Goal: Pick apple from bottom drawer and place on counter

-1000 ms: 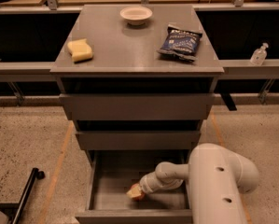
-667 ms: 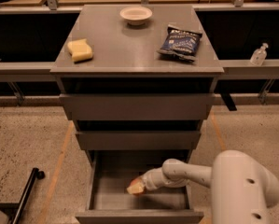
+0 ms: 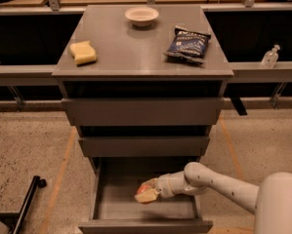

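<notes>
The bottom drawer [image 3: 117, 179] of the grey cabinet is pulled open; its flat front [image 3: 145, 226] is at the lower edge of the camera view. My gripper [image 3: 146, 194] reaches into it from the right on a white arm. Its tan fingers are closed around the small red-orange apple [image 3: 144, 187], which is partly hidden by them and is held well above the drawer floor. The counter [image 3: 135, 50] is the grey top of the cabinet, far above the gripper.
On the counter are a white bowl [image 3: 141, 15] at the back, a yellow sponge [image 3: 83, 52] at the left and a dark blue snack bag [image 3: 189, 44] at the right. The two upper drawers [image 3: 143, 112] are shut. A black pole [image 3: 26, 204] lies on the floor at the lower left.
The gripper has risen inside the drawer with the apple in it. The arm's bulk has drawn back to the right.
</notes>
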